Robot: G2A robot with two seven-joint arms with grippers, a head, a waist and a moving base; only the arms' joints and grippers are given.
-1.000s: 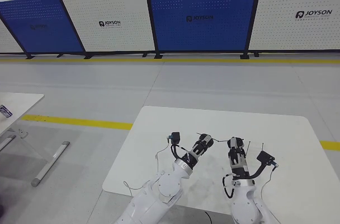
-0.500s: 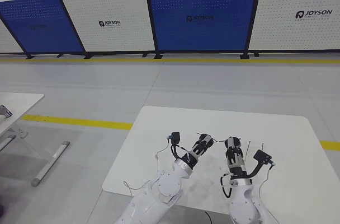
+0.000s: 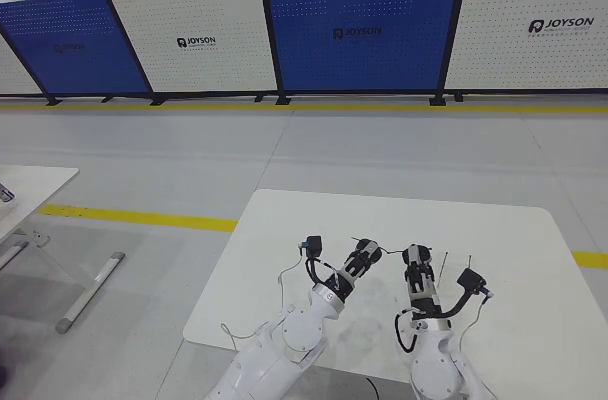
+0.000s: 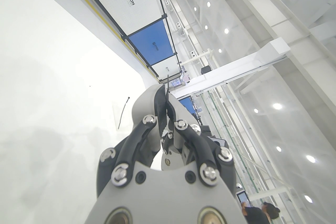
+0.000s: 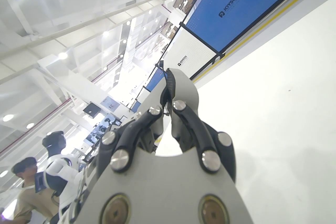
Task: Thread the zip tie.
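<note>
L pincer (image 4: 165, 95) & R pincer (image 5: 168, 76) each nip the zip tie (image 4: 167, 81) (spare tie (image 4: 122, 114) lies on table (image 4: 52, 51)).

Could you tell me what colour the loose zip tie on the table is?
Black; the loose zip tie shows best in left wrist view.

zip tie (image 4: 167, 83): black | table (image 3: 484, 225): white | panels (image 3: 362, 45): blue, white perforated

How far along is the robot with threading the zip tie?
Done so far: the zip tie is off the white table, pinched in the shut left gripper. In hand: the right gripper is shut on a black tie end poking out beyond it. Left: no closed loop shows, so the threading itself looks undone. A spare tie lies on the table.
</note>
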